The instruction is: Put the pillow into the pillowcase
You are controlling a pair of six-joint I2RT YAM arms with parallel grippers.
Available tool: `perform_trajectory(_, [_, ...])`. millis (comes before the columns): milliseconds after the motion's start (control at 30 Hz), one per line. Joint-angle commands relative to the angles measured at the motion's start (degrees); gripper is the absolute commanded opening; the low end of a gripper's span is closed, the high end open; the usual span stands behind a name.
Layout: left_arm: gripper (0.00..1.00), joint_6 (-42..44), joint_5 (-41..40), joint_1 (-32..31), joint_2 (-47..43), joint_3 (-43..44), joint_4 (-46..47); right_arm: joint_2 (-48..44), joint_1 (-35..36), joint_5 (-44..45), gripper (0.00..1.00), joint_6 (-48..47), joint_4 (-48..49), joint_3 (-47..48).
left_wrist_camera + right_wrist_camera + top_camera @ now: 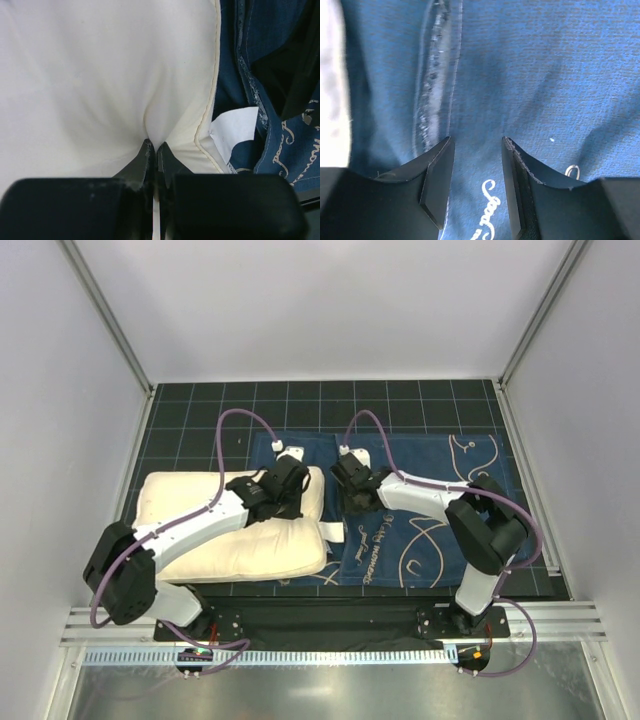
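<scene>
Your left tool [154,150] is clenched on a pinch of the pillow [265,552] near its tag [234,131]. The pillow lies on the table [200,410], its right end meeting the pillowcase [430,540]; you cannot tell whether any of it is inside. Your left arm [190,525] hides the pillow's middle from above. Your right tool [477,150] is spread apart over the case's hem [437,75], and contact with the cloth is unclear.

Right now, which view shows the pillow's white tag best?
The left wrist view: the tag sticks out from the seam of the pillow, large and sharp, against the pillowcase. The top external view shows it only as a tiny white flap at the pillow's right edge. The right wrist view does not show it.
</scene>
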Motion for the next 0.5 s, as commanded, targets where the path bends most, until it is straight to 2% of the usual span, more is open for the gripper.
perform_trajectory(0, [0.00,1.8,-3.5,0.8,-3.4,1.8,-2.7,1.7,0.3,5.9,0.49,1.0,-1.6,3.2])
perform_trajectory(133, [0.00,2.4,-5.1,0.8,-6.6,3.1,-4.9,3.2,1.4,6.1,0.50,1.1,-2.9,4.3])
perform_trajectory(200, [0.00,2.8,-6.1,0.9,-7.0,4.4,-6.6,2.5,2.5,6.9,0.55,1.6,-3.1,4.4])
perform_trajectory(467, [0.00,3.4,-5.4,0.8,-6.5,4.3,-6.3,-2.2,5.0,5.6,0.57,3.1,-3.0,2.8])
